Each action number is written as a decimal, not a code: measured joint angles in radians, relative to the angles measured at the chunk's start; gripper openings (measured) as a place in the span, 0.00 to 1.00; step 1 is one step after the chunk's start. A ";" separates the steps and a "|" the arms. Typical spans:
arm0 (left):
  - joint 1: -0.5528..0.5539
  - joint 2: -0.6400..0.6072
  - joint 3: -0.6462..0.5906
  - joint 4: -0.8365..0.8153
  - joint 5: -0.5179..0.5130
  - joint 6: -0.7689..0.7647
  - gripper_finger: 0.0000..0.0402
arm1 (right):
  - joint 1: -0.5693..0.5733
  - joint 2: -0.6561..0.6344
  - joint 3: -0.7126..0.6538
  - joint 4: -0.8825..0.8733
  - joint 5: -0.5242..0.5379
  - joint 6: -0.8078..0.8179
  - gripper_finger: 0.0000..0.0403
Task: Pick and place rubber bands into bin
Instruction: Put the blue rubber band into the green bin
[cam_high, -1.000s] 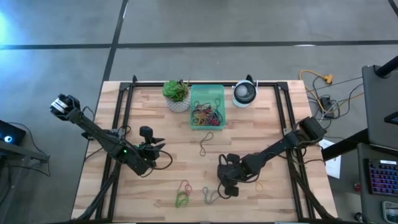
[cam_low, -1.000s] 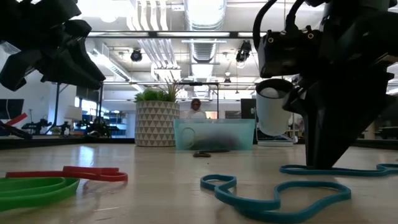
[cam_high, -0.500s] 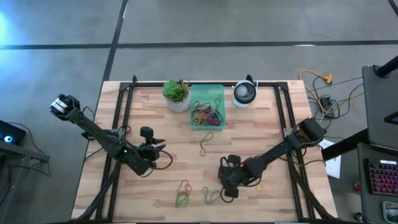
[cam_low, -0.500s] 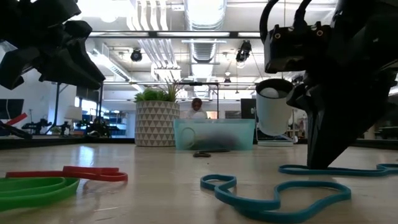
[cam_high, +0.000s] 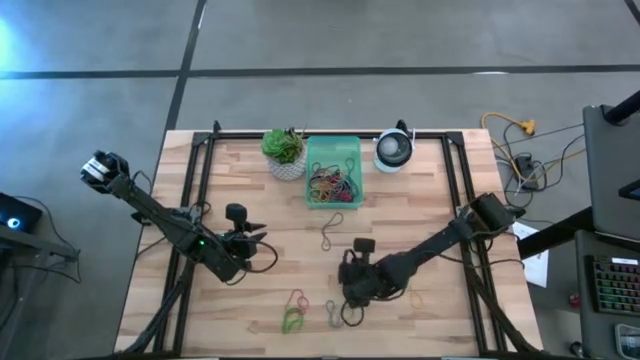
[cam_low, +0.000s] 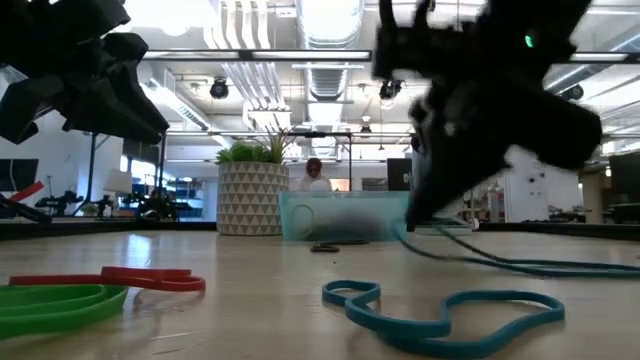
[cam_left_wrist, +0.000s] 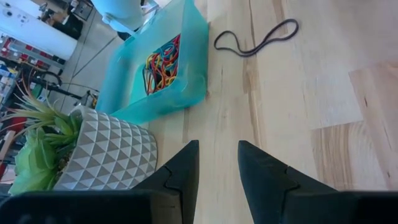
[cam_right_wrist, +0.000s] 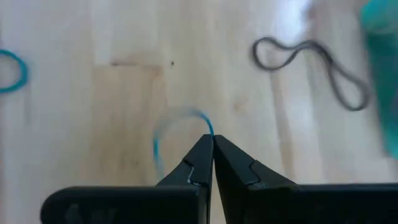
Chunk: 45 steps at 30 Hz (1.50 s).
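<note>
R gripper (cam_right_wrist: 212, 138) pinched shut on a thin blue band (cam_right_wrist: 163, 134), lifted just off the wood.

R gripper sits low-centre of the table (cam_high: 420, 225), tips closed tight w/ the blue band looping out from between them; in low view that band (cam_low: 500, 262) trails from the gripper down to the boards. L gripper (cam_left_wrist: 217, 163) waits over the table's left-centre, fingers part open, nothing between them. Near R gripper on the wood: teal band (cam_low: 440, 315), green band (cam_high: 291, 320), red band (cam_high: 298, 298); a dark band (cam_high: 331, 229) lies mid-table, betw. the grippers and the bin. Bin (cam_high: 351, 150) at far edge centre, mint-green, low walls, holds a tangled heap of bands (cam_high: 331, 183), red, yellow, dark, more. Plant pot (cam_high: 285, 153) just beside bin on one side, round white device (cam_high: 394, 151) near it on the other.
</note>
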<state>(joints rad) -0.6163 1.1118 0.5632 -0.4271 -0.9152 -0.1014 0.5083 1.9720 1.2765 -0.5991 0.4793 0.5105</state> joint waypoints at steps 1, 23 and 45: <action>0.000 0.000 0.000 0.000 0.000 0.000 0.24 | 0.000 -0.001 0.018 -0.026 0.019 -0.005 0.02; 0.000 0.000 0.000 0.009 0.016 -0.077 0.24 | -0.113 -0.019 0.321 -0.216 0.416 -0.340 0.02; 0.000 0.000 0.001 0.061 0.104 -0.078 0.24 | -0.595 -0.022 0.446 -0.210 0.331 -0.507 0.02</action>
<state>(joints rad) -0.6166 1.1114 0.5640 -0.3664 -0.8116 -0.1799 -0.0866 1.9499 1.7228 -0.8088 0.8102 0.0037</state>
